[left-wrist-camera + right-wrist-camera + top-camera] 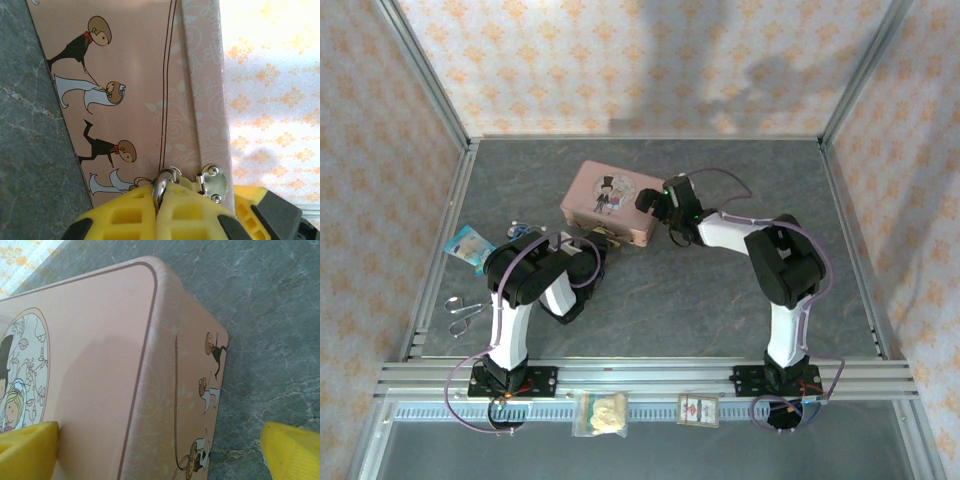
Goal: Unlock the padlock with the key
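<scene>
The pink tin (pixel 610 198) lies mid-table, its cartoon-printed side (pixel 125 90) facing the left wrist camera. My left gripper (pixel 603 240) is at the tin's front wall. Its yellow fingers (pixel 125 215) are shut (pixel 161 196) on the padlock's thin silvery shackle (pixel 163 184), and they hide the brass body. The tin's own silver clasp (pixel 215 183) sits just right of the shackle. My right gripper (pixel 662 206) stands open (pixel 160 455) across the tin's right end. One of its fingertips (pixel 27 450) is over the lid (pixel 90 370) and the other is over the table. I cannot make out the key.
A blue packet (pixel 470 245) and a small metallic item (pixel 520 230) lie left of the left arm. Scissors (pixel 463 310) lie at the near left. A snack bag (pixel 600 412) and a small card (pixel 698 408) rest on the front rail. Frame posts and patterned walls surround the grey table (pixel 720 290).
</scene>
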`<state>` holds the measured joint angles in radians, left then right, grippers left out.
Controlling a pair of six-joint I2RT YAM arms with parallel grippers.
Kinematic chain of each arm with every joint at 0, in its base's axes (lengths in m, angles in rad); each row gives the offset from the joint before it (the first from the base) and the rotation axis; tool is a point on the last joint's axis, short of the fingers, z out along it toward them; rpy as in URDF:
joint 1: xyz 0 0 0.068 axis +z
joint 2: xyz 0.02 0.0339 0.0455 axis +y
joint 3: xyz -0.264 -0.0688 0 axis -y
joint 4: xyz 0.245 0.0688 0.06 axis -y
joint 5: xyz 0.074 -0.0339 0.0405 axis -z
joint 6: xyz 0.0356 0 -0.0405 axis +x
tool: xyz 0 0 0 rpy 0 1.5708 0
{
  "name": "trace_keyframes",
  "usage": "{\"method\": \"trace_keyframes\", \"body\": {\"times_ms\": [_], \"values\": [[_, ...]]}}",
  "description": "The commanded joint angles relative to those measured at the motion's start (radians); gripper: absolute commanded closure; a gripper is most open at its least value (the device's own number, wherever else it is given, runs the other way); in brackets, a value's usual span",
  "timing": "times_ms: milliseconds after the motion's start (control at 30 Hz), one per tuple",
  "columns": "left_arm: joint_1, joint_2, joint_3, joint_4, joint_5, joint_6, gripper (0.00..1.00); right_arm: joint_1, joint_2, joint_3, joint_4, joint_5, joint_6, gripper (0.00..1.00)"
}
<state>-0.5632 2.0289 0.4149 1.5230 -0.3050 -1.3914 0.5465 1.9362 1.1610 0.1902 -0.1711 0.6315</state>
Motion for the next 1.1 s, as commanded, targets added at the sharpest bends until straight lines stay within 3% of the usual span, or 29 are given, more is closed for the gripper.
{"method": "trace_keyframes", "body": {"times_ms": [0, 433, 700, 800, 1067], "values": [[0.002, -0.029, -0.023, 0.046, -0.133, -0.031, 1.0, -0.007, -0.022, -0.062, -0.061, 0.123, 0.021, 0.0], [0.008, -0.03, -0.002, 0.015, -0.194, -0.062, 1.0, -0.013, -0.068, -0.123, -0.049, 0.146, 0.037, 0.0], [0.012, -0.114, -0.032, -0.003, -0.196, 0.204, 1.0, -0.011, -0.059, -0.129, -0.058, 0.171, 0.028, 0.0], [0.021, -0.154, -0.072, -0.054, -0.22, 0.166, 1.0, -0.014, -0.062, -0.13, -0.06, 0.177, 0.021, 0.0], [0.047, -0.091, -0.082, 0.036, -0.18, 0.097, 1.0, -0.014, -0.046, -0.122, -0.067, 0.159, 0.017, 0.0]]}}
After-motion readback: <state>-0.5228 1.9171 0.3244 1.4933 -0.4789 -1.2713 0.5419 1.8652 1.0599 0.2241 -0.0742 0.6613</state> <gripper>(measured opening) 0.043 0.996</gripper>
